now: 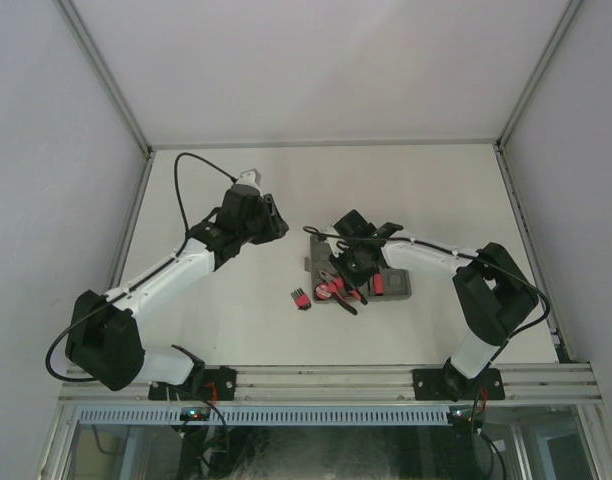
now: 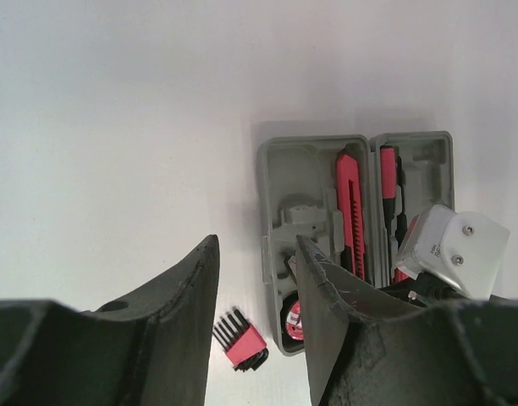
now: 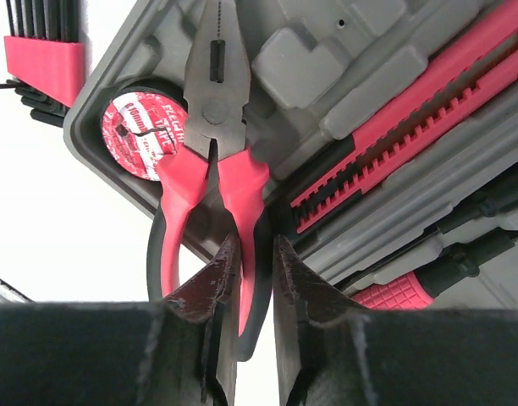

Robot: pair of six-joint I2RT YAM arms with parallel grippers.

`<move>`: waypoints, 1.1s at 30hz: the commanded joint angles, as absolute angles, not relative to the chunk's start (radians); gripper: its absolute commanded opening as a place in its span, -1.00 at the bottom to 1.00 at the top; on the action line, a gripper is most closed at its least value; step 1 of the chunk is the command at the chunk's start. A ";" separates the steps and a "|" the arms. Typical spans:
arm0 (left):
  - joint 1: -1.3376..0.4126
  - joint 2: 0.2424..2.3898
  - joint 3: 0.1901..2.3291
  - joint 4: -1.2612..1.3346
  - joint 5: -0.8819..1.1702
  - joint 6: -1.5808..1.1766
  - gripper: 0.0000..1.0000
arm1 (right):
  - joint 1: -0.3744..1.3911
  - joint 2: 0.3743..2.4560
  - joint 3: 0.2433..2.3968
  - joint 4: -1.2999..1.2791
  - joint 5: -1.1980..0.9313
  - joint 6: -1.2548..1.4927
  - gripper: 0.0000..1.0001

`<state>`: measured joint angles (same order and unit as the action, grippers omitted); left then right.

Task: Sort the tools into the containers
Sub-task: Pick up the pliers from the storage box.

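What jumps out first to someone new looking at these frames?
The red-handled pliers lie across a corner of the open grey tool case, with one handle gripped by the right hand. A red-black hex key set sits alone on the table left of the case, and the left hand is open and empty.

The tool case point(image 2: 305, 173) is showing plain grey throughout. The pliers point(image 3: 212, 114) are wearing red handles edged in black under a dark steel head. A tape roll point(image 3: 136, 139) is carrying a red-and-white printed label. The hex key set point(image 2: 240, 340) is pairing black keys with a red holder. The bench point(image 1: 406, 180) is looking plain white.
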<state>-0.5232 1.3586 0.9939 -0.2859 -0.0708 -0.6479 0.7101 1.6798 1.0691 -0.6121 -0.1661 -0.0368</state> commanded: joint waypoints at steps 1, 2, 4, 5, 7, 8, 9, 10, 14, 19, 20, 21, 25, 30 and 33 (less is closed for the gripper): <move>-0.514 1.313 0.978 -0.255 -0.070 -0.665 -0.10 | 0.721 1.652 1.101 -0.611 -0.156 -0.035 -0.77; -0.513 1.311 0.976 -0.255 -0.070 -0.665 -0.10 | 0.721 1.641 1.100 -0.611 -0.158 -0.035 -0.83; -0.509 1.308 0.975 -0.254 -0.072 -0.667 -0.10 | 0.721 1.616 1.100 -0.609 -0.163 -0.035 -0.91; -0.509 1.307 0.973 -0.255 -0.072 -0.666 -0.10 | 0.721 1.598 1.101 -0.607 -0.168 -0.038 -0.96; -0.506 1.307 0.973 -0.255 -0.072 -0.666 -0.10 | 0.721 1.568 1.092 -0.594 -0.174 -0.038 -1.00; -0.505 1.308 0.973 -0.255 -0.072 -0.666 -0.10 | 0.721 1.553 1.088 -0.587 -0.177 -0.038 -1.00; -0.503 1.308 0.973 -0.255 -0.071 -0.666 -0.10 | 0.721 1.537 1.083 -0.580 -0.179 -0.037 -1.00; -0.502 1.308 0.973 -0.255 -0.072 -0.666 -0.10 | 0.721 1.519 1.078 -0.572 -0.181 -0.035 -1.00; -0.496 1.306 0.967 -0.255 -0.075 -0.667 -0.11 | 0.715 1.460 1.056 -0.536 -0.184 -0.021 -1.00; -0.491 1.300 0.958 -0.252 -0.074 -0.667 -0.11 | 0.672 1.387 1.017 -0.481 -0.207 0.028 -1.00; -0.491 1.301 0.958 -0.252 -0.074 -0.667 -0.11 | 0.659 1.371 1.006 -0.465 -0.207 0.045 -1.00; -0.491 1.302 0.959 -0.252 -0.072 -0.667 -0.11 | 0.643 1.355 0.996 -0.449 -0.208 0.063 -1.00; -0.491 1.306 0.960 -0.251 -0.069 -0.667 -0.11 | 0.566 1.291 0.942 -0.392 -0.221 0.141 -1.00; -0.491 1.318 0.965 -0.252 -0.064 -0.667 -0.10 | 0.475 1.246 0.893 -0.367 -0.203 0.230 -1.00; -0.491 1.330 0.970 -0.252 -0.058 -0.667 -0.10 | 0.435 1.235 0.878 -0.380 -0.169 0.268 -1.00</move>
<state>-0.4969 1.3399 0.9726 -0.2779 -0.0719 -0.6548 0.4725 1.2793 0.8783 -0.4618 -0.1917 0.1719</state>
